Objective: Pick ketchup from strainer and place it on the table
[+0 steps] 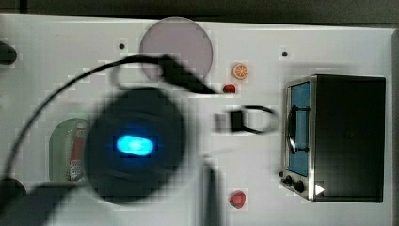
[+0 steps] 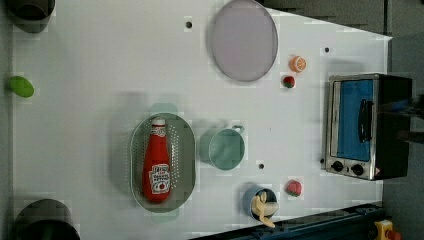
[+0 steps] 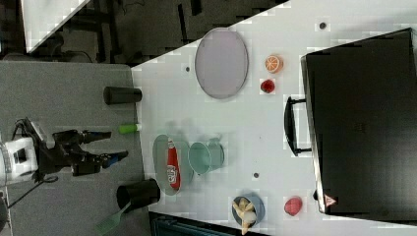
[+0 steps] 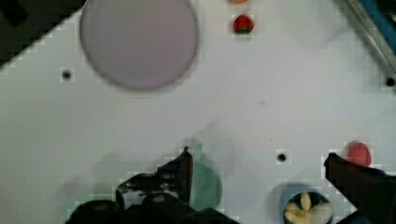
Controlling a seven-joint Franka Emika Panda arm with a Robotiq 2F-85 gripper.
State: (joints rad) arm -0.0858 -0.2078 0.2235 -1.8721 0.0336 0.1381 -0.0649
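Observation:
The ketchup (image 2: 156,165), a red squeeze bottle with a white cap, lies lengthwise in the pale green strainer (image 2: 136,150) on the white table (image 2: 90,60). The top view shows part of the ketchup (image 1: 76,157) and strainer (image 1: 58,150) beside the blurred dark arm. In the right view my gripper (image 3: 109,145) hangs open to the right view's left of the strainer (image 3: 161,152) and ketchup (image 3: 172,166), touching neither. The wrist view shows my two fingertips (image 4: 185,161) wide apart with nothing between them, over the table (image 4: 243,107).
A teal cup (image 2: 223,148) stands right beside the strainer. A grey-lilac plate (image 2: 243,39), an orange slice (image 2: 297,63), two small red toys (image 2: 288,81) (image 2: 294,187), a blue cup of fries (image 2: 260,202) and a toaster oven (image 2: 365,125) share the table.

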